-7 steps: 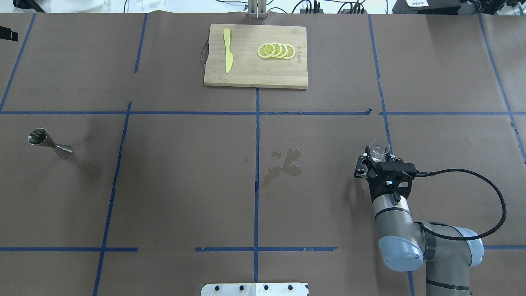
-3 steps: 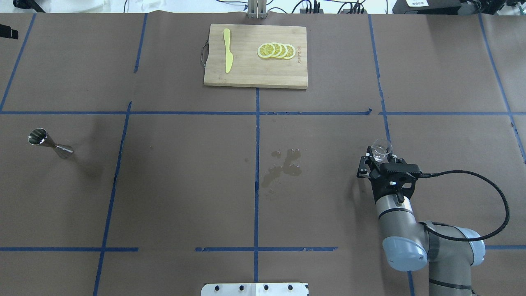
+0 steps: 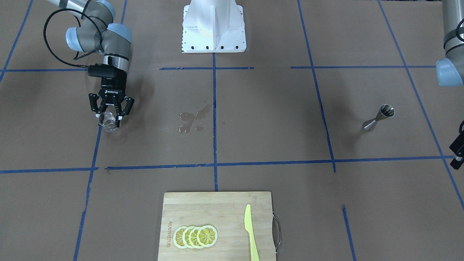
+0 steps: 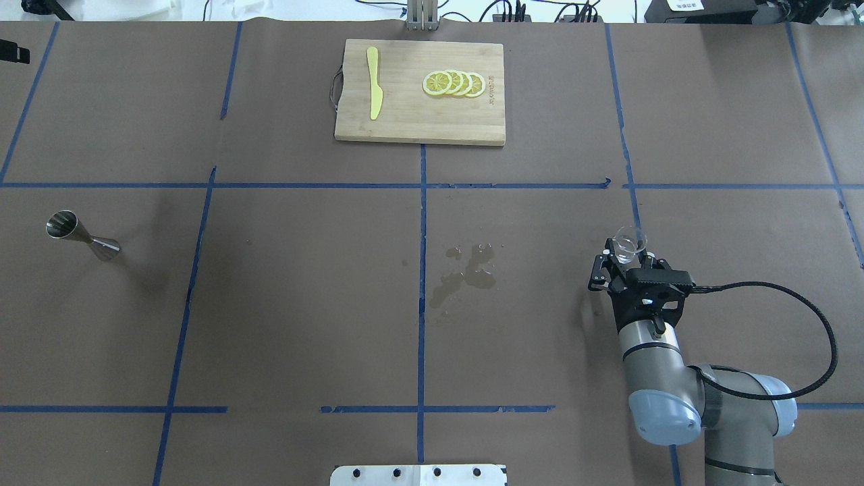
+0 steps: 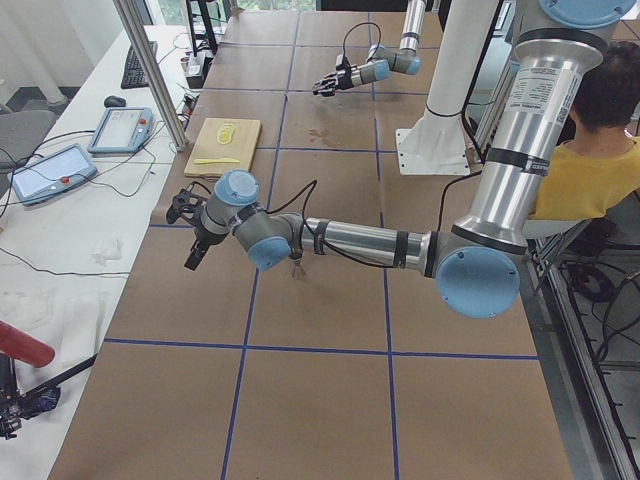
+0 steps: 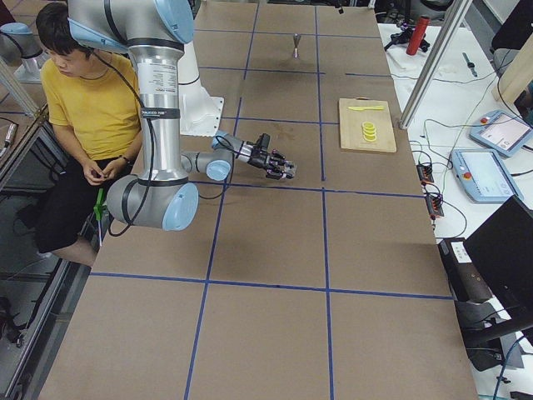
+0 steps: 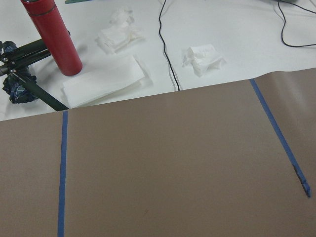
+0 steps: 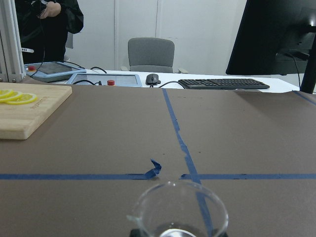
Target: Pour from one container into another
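Note:
The small clear glass cup (image 4: 629,243) is upright between the fingers of my right gripper (image 4: 625,259), low over the table's right half. The front view shows the cup (image 3: 108,121) under the gripper (image 3: 109,116), which is shut on it. In the right wrist view the cup's rim (image 8: 177,211) fills the bottom edge. The steel jigger (image 4: 82,236) stands alone at the far left, also seen as the jigger (image 3: 379,117). Only a dark part of my left gripper (image 3: 457,148) shows at the front view's edge, beyond the jigger; I cannot tell whether it is open or shut.
A wet spill (image 4: 466,273) lies near the centre line. A wooden cutting board (image 4: 405,121) at the far middle carries lemon slices (image 4: 453,84) and a yellow knife (image 4: 373,82). A red bottle (image 7: 52,35) and tissues lie on the white bench past the table's left end.
My right gripper, with the glass cup in it, has drifted slightly to the right. The jigger and the board have not moved.

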### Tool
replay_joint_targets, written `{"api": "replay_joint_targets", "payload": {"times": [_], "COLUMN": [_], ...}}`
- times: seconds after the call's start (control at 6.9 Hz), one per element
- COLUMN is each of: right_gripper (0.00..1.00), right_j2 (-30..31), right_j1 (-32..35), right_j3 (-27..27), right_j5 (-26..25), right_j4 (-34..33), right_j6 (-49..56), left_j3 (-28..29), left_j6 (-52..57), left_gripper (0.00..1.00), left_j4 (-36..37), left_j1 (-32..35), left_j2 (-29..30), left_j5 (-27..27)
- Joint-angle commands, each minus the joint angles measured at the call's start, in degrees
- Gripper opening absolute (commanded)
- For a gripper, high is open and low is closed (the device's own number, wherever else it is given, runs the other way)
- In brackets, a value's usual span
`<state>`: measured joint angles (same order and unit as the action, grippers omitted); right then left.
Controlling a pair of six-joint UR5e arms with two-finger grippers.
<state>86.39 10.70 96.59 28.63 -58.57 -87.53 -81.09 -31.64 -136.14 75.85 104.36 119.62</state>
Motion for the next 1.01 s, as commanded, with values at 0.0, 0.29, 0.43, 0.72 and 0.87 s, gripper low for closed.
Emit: {"api": "replay_joint_targets", "payload": {"times": [0.0,0.29,0.43,0.72,0.87], "right_gripper": [0.08,0.08,0.08,0.09,0.09], "right_j2": [-0.2,0.2,0.2,0.1,0.1], "right_j1": [-0.1,-0.3,-0.5,-0.6,-0.7], "right_j3": [-0.3,-1.4,-2.5,-2.5,-2.4], "right_j5": [-1.0,-1.0,-1.0,-1.0,-1.0], "right_j4": [0.0,2.8,3.3,3.3,3.3], "right_j6": [-0.7,-1.3,-1.3,-1.3,-1.3], "left_j3": [-0.4,-0.5,-0.9,-1.1,-1.1], "left_j6": [0.0,0.0,0.0,0.0,0.0], "left_gripper": [1.0,1.0,1.0,1.0,1.0], "left_j4": [0.0,-0.1,0.0,-0.1,-0.1], "left_j1": [0.0,0.0,0.0,0.0,0.0], "left_j2": [-0.1,-0.2,-0.3,-0.5,-0.6], "left_j5": [0.0,0.0,0.0,-0.1,-0.1]}}
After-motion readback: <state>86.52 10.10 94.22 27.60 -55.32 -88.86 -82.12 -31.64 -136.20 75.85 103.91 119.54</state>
